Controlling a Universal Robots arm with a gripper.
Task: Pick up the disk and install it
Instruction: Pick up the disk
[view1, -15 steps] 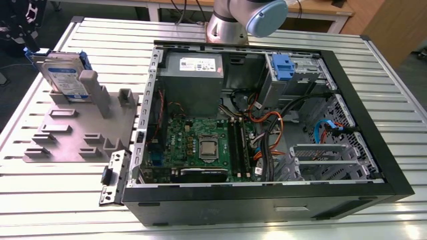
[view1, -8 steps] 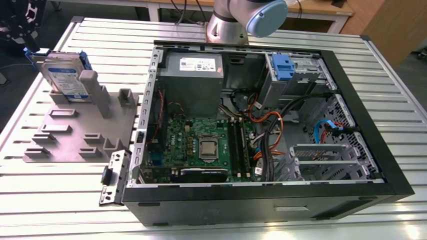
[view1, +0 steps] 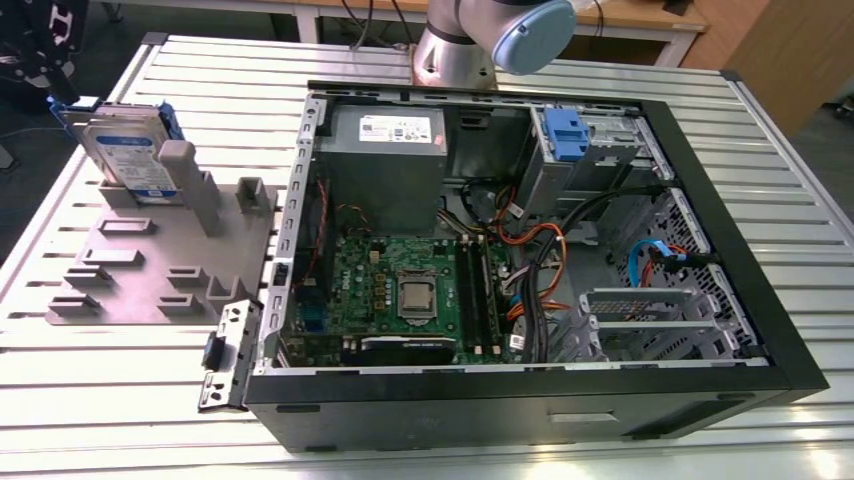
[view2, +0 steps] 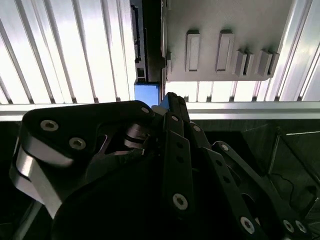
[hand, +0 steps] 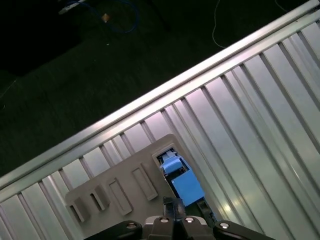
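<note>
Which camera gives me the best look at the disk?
The exterior view: the disk stands upright in the grey holder, its labelled face visible. The first wrist view shows part of its blue frame at the holder's edge; the second wrist view, a blue corner.

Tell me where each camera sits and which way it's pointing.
Exterior view: off the arm and high up, looking down on the open computer case and the slatted table; the arm's joint shows at the upper edge.
Second wrist view: riding the arm, looking down past the gripper at the grey fixture plate and the disk.
First wrist view: riding the arm, looking down at the same plate and disk, gripper in front.
Shared: all three show the disk standing in the plate.
</note>
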